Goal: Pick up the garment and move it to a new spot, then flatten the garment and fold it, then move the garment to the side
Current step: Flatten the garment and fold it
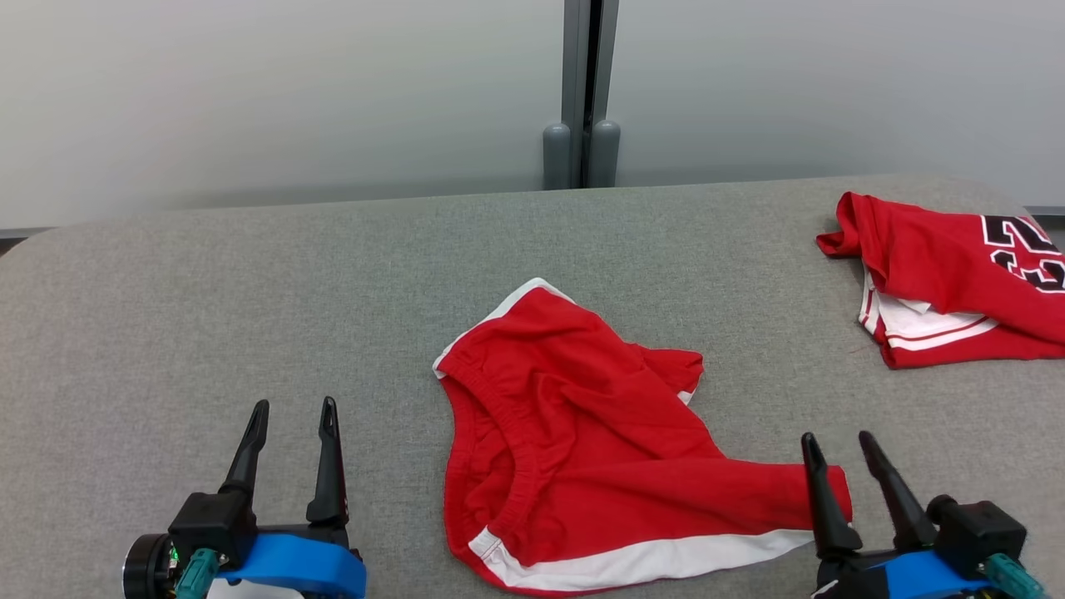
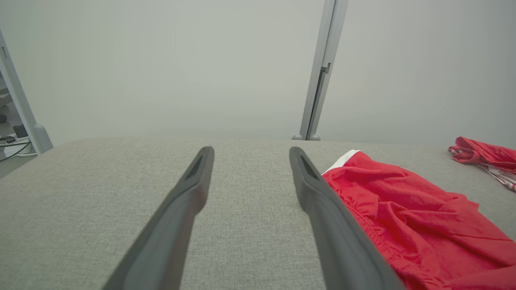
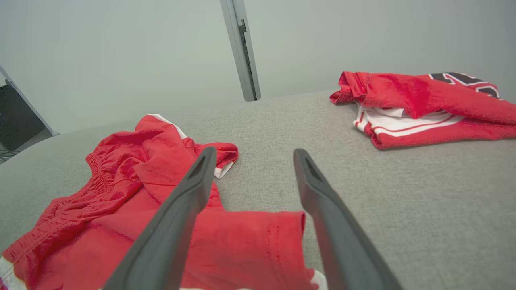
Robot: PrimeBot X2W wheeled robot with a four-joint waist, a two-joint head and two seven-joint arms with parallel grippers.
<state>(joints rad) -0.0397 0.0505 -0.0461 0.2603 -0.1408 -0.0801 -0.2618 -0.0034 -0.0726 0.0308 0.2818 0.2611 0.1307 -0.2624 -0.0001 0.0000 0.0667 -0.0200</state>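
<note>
The garment, a pair of red shorts with white trim, lies crumpled on the grey table, near its middle and front. My right gripper is open at the lower right, its fingers over the right leg end of the shorts and gripping nothing. In the right wrist view my right gripper has red cloth lying beneath its spread fingers. My left gripper is open at the lower left, over bare table, well left of the shorts. The left wrist view has my left gripper empty, the shorts to its right.
A red jersey with white trim and a black number lies bunched at the table's far right, also seen as the jersey ahead of my right gripper. A pale wall with a grey post stands behind the table.
</note>
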